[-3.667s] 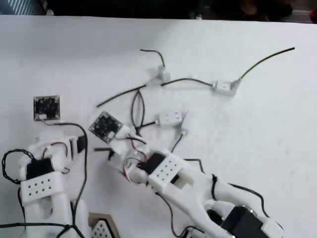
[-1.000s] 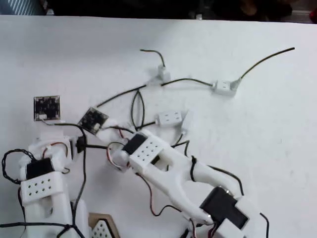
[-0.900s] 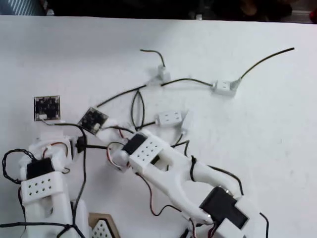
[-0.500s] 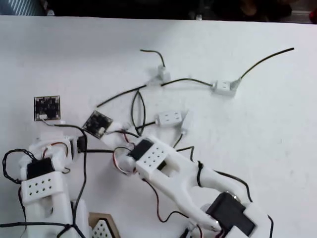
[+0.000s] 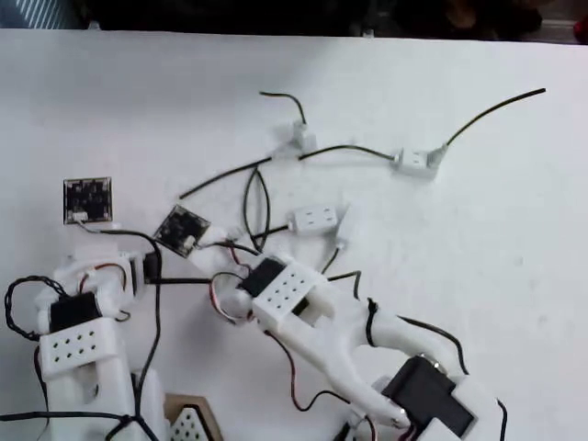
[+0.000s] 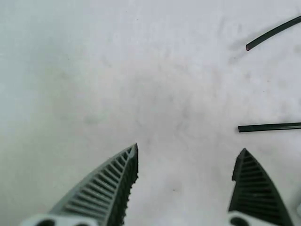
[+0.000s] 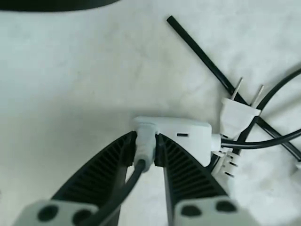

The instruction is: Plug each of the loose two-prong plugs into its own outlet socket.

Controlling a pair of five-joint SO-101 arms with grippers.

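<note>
In the right wrist view my right gripper (image 7: pixel 146 138) is shut on a white plug (image 7: pixel 146 151) with a black cord. The plug's front end sits against a white outlet socket (image 7: pixel 188 136). A loose white plug (image 7: pixel 237 113) lies just past the socket's far end with its two bare prongs pointing away from it. Another plug (image 7: pixel 228 162) lies beside it. In the high view my right arm (image 5: pixel 294 294) covers this spot. My left gripper (image 6: pixel 188 160) stands open over bare table with nothing between its fingers.
Two more white socket blocks with black cords lie farther out (image 5: pixel 317 219), (image 5: pixel 415 163), (image 5: pixel 299 138). Black cords (image 5: pixel 253 197) cross between them. Two cord ends (image 6: pixel 273 33), (image 6: pixel 268 127) lie beside the left gripper. The left arm (image 5: pixel 73 335) rests at the near left.
The right arm went forward and left with the plug, then drew back a little to the right and toward the near edge. The left arm has stayed still.
</note>
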